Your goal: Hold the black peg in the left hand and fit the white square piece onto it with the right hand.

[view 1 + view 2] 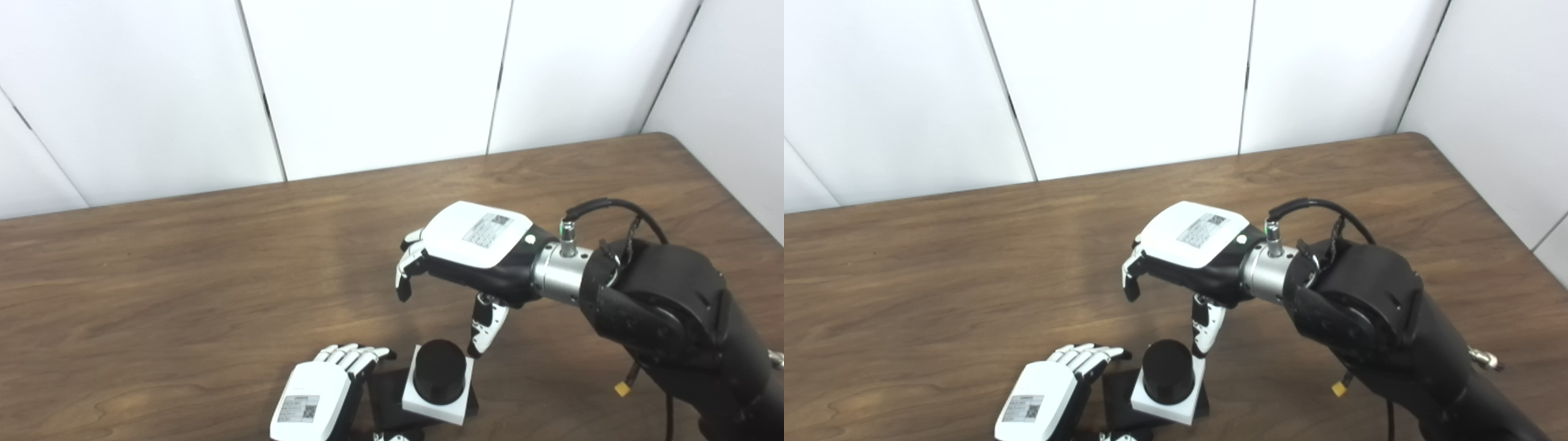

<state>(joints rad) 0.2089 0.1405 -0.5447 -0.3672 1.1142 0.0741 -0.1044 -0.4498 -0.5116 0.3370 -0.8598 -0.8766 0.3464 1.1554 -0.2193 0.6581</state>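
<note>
While left hand (315,395) is open beside black peg's base (392,398) at surface's near edge, white square piece (436,393) sits on black peg (438,370); right hand (471,257) above, fingers spread, empty.

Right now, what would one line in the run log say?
white square piece: on black peg | left hand: beside peg base, open | right hand: open, above, empty
</note>
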